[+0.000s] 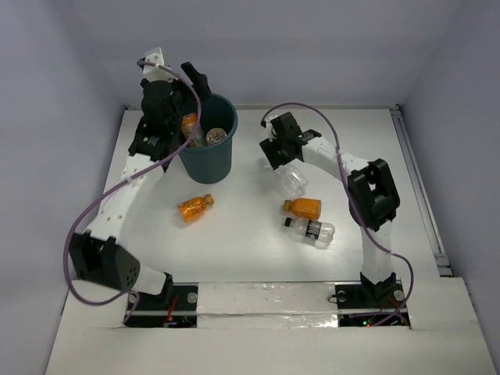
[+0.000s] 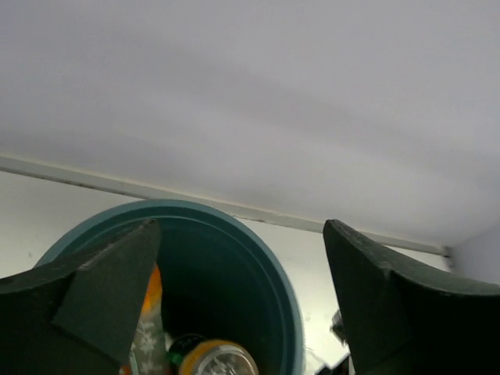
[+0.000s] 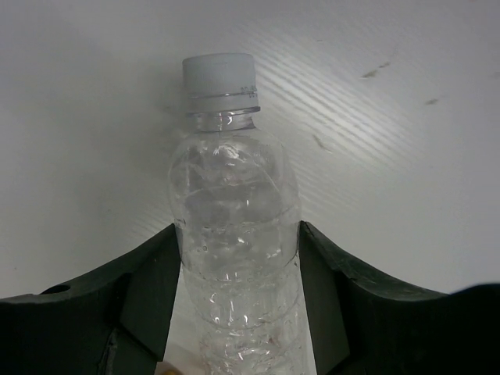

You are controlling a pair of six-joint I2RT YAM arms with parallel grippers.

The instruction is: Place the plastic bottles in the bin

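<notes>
The left gripper [image 2: 241, 230] hung over the bin [image 1: 207, 160] with its jaws spread wide and nothing between them. Seen from the left wrist, the bin's mouth lay directly below the fingers. Inside the bin lay one orange bottle [image 1: 190, 123] against the left wall and a second bottle [image 1: 216, 134] beside it, showing a round end. How many more lay deeper could not be told.

The right gripper [image 3: 238, 234] was down at the table [image 1: 250, 258], to the right of the bin and apart from it. Its two fingers stood against both sides of a clear bottle [image 3: 234, 203] with a white cap, so it read as a grasp on that bottle. Whether the bottle was off the surface could not be told.

Three bottles lay loose on the table. A left orange bottle [image 1: 195, 207] lay on its side in front of the bin. A right orange bottle [image 1: 303, 207] lay near the right arm, and a dark-banded bottle [image 1: 312, 229] lay just beside it, nearer the arm bases.

By this count the task looked less than half done: at least two bottles were in the bin, one was in hand, and three were untouched. The clear bottle would need carrying to the bin's mouth. The left orange bottle lay closest to the left arm's reach.
</notes>
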